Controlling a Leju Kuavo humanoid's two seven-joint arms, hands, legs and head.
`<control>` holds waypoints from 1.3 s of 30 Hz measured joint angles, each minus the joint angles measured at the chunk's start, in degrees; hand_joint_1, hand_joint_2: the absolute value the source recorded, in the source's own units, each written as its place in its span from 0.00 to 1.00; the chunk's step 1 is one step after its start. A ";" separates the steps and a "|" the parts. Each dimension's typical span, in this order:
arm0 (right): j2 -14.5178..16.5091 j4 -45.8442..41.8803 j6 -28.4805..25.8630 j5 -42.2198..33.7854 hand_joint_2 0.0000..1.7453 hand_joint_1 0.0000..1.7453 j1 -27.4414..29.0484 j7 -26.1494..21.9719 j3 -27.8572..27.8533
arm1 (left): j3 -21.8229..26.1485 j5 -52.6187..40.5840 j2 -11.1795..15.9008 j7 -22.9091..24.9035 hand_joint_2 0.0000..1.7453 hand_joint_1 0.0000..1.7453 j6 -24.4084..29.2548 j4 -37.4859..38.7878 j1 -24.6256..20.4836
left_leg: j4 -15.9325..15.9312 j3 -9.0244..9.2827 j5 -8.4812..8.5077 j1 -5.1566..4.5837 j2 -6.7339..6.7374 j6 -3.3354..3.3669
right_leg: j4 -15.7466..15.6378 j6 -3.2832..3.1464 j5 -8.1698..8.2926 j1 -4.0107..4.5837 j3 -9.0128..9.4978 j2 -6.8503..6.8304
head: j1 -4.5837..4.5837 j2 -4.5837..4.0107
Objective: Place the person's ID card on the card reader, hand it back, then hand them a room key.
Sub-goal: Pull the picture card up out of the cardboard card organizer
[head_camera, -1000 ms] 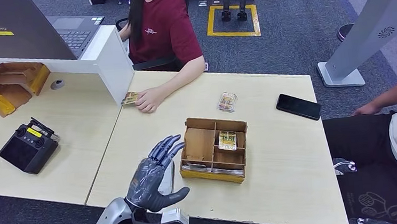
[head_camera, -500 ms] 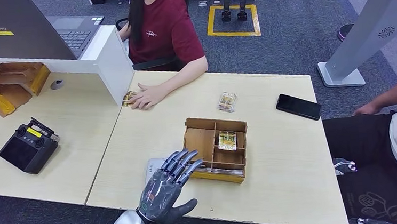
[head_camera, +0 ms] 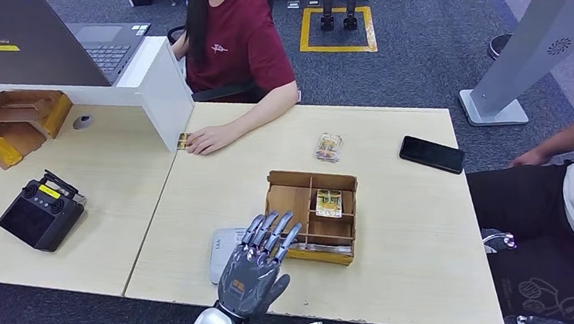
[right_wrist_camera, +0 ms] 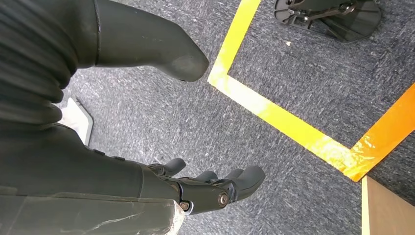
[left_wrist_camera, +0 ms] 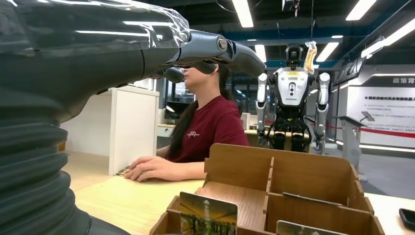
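Since the earlier frames, the left robot hand [head_camera: 257, 266] had been carried rightward toward the wooden tray [head_camera: 310, 215], its fingers spread and nothing held, above the grey card reader [head_camera: 222, 254] at the worktop's [head_camera: 397, 223] near edge. The right robot hand [right_wrist_camera: 210, 188] was hung over the floor, fingers apart, empty. Farther off, the ID card [head_camera: 182, 141] was pressed flat under the person's hand [head_camera: 206, 140].

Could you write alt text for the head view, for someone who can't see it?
Seen from above, the robot's left hand, open and empty, hovers over the near edge of a pale wooden table, beside a wooden compartment box holding cards. Across the table a seated person in a red shirt rests a hand on a small card. A black phone lies to the right.
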 joint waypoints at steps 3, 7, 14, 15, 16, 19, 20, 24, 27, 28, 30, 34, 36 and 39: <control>0.00 -0.02 0.01 0.31 1.00 0.00 -0.01 -0.14 -0.01 | 0.11 -0.07 -0.45 1.41 1.00 0.00 0.16 1.34 -0.59 | 0.00 0.00 0.00 0.00 0.00 0.00 | 0.00 0.00 0.00 0.00 0.00 0.00 | 0.00 0.00; 0.01 -0.11 0.02 0.39 1.00 0.00 -0.01 -0.36 -0.02 | 0.97 -0.07 -1.18 1.33 1.00 0.00 0.19 2.98 -0.81 | 0.00 0.00 0.00 0.00 0.00 0.00 | 0.01 0.00 0.00 0.00 0.00 0.00 | 0.00 0.00; 0.00 -0.21 0.02 0.41 1.00 0.00 -0.01 -0.35 -0.02 | 2.67 -0.07 -2.41 0.76 1.00 0.00 0.22 4.78 -0.84 | 0.00 -0.01 0.00 0.00 0.00 0.00 | 0.00 0.00 0.00 0.00 0.00 0.00 | 0.01 0.00; 0.00 -0.21 0.03 0.41 1.00 0.00 -0.01 -0.35 -0.02 | 2.85 -0.07 -2.50 0.94 1.00 0.00 0.22 4.97 -0.87 | 0.00 -0.01 0.00 0.00 0.00 0.00 | 0.00 0.00 0.00 0.00 0.00 0.00 | 0.01 0.00; 0.00 -0.22 0.04 0.41 1.00 0.00 -0.01 -0.34 -0.02 | 3.03 -0.07 -2.54 1.44 1.00 0.00 0.22 5.17 -0.96 | 0.00 0.00 0.00 0.00 0.00 0.00 | 0.00 0.00 0.00 0.00 0.00 0.00 | 0.01 0.00; 0.00 -0.23 0.07 0.41 1.00 0.00 -0.02 -0.39 -0.02 | 3.41 -0.07 -2.46 3.66 1.00 0.00 0.34 5.85 -1.49 | 0.00 0.00 0.00 0.00 0.00 0.00 | 0.00 0.00 0.00 0.00 0.00 0.00 | 0.00 0.00; 0.00 -0.23 0.07 0.41 1.00 0.00 -0.02 -0.43 -0.02 | 3.55 -0.07 -2.43 3.98 1.00 0.00 0.43 6.11 -1.67 | 0.00 0.00 0.00 0.00 0.00 0.00 | 0.01 0.00 0.00 0.00 0.01 0.00 | 0.00 0.00; 0.00 -0.23 0.07 0.41 1.00 0.00 -0.02 -0.51 -0.02 | 4.35 -0.07 -2.50 4.04 1.00 0.00 0.80 7.16 -2.02 | 0.00 0.00 0.01 0.00 0.00 0.00 | 0.01 0.00 0.00 0.00 0.01 0.00 | 0.01 0.00; 0.00 -0.23 0.07 0.41 1.00 0.00 -0.02 -0.51 -0.01 | 5.15 -0.07 -2.69 4.34 1.00 0.00 0.90 7.79 -2.21 | 0.00 0.00 0.01 0.00 0.00 -0.01 | 0.01 0.00 0.00 0.00 0.01 0.00 | 0.01 0.00; 0.00 -0.23 0.07 0.41 1.00 0.00 -0.02 -0.51 -0.01 | 5.42 -0.07 -2.72 4.53 1.00 0.00 0.90 7.97 -2.30 | 0.00 0.00 0.01 0.00 0.00 0.00 | 0.01 0.00 0.00 0.00 0.00 0.00 | 0.01 0.00; 0.00 -0.23 0.07 0.41 1.00 0.00 -0.02 -0.51 0.01 | 5.78 -0.07 -2.77 4.82 1.00 0.00 0.90 8.29 -2.43 | 0.00 0.00 0.00 0.00 0.00 0.00 | 0.01 0.00 0.00 0.00 0.00 0.00 | 0.01 0.00; 0.00 -0.23 0.07 0.41 1.00 0.00 -0.02 -0.51 0.02 | 6.09 -0.07 -2.91 4.93 1.00 0.00 0.90 8.75 -2.49 | 0.00 -0.01 0.00 0.00 0.00 0.00 | 0.01 0.00 0.00 0.00 0.00 -0.01 | 0.00 0.00; 0.00 -0.23 0.07 0.41 1.00 0.00 -0.02 -0.51 0.02 | 6.42 -0.07 -2.94 4.93 1.00 0.00 0.90 8.97 -2.52 | 0.00 0.00 0.00 0.00 0.00 0.00 | 0.01 0.00 0.00 0.00 0.00 -0.01 | 0.00 0.00; 0.00 -0.23 0.07 0.41 1.00 0.00 -0.02 -0.51 0.02 | 6.74 -0.07 -3.04 4.71 1.00 0.00 0.89 9.26 -2.53 | 0.00 0.00 0.01 0.00 0.00 0.00 | 0.01 0.00 0.00 0.00 0.00 -0.01 | 0.01 0.00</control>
